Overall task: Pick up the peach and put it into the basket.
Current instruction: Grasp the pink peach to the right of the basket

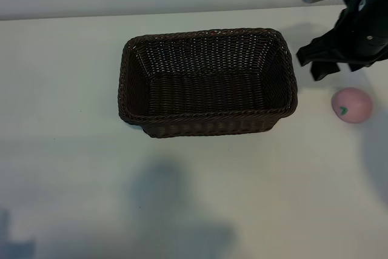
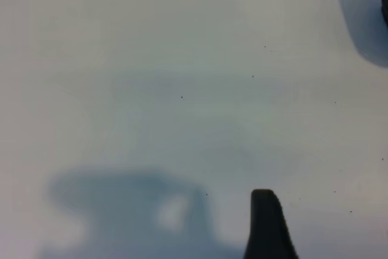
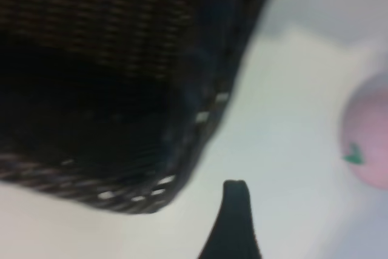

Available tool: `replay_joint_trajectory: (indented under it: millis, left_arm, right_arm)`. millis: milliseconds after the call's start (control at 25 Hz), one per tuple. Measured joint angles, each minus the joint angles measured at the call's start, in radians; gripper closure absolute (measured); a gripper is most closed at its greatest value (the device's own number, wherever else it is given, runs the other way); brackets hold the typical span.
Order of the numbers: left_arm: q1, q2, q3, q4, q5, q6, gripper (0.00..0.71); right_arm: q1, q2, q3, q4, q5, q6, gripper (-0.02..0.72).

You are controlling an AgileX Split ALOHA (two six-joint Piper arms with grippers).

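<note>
Setting: a pale table (image 1: 73,168) seen from above, with soft shadows falling across its near side.

Basket (image 1: 209,82): a dark-brown woven wicker basket with rounded corners and a braided rim sits upright near the middle of the table. Its deep inside holds nothing that shows.

Peach (image 1: 351,105): a small, round, pale-pink fruit with a tiny green mark lies on the table to the right of the basket. It is apart from the basket and not inside it. Nothing touches it.

Right gripper (image 1: 327,63): the black claw of the right arm hangs over the table at the upper right, between the basket's far right corner and the peach, just behind the peach. Its jaws stand spread wide and hold nothing. In the right wrist view, one dark fingertip (image 3: 233,222) shows over bare table, with the basket's corner (image 3: 151,119) on one side and the peach (image 3: 367,141) at the other edge.

Left gripper: the exterior view does not show it. The left wrist view shows only one dark fingertip (image 2: 267,225) over bare table. The jaws stand partly spread, with nothing between them.
</note>
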Motion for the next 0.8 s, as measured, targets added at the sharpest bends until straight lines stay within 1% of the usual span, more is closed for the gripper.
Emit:
replay_joint_trajectory:
  millis: [120, 400, 800]
  left_arm:
    - [-0.002, 0.000, 0.000, 0.001, 0.000, 0.000, 0.240]
    - [-0.002, 0.000, 0.000, 0.001, 0.000, 0.000, 0.242]
    - [-0.002, 0.000, 0.000, 0.001, 0.000, -0.003, 0.243]
  right_arm:
    - [-0.043, 0.007, 0.000, -0.025, -0.003, 0.024, 0.107]
    - [-0.151, 0.068, 0.000, -0.029, -0.038, 0.028, 0.107]
    - [-0.165, 0.162, 0.000, -0.029, -0.106, 0.030, 0.107]
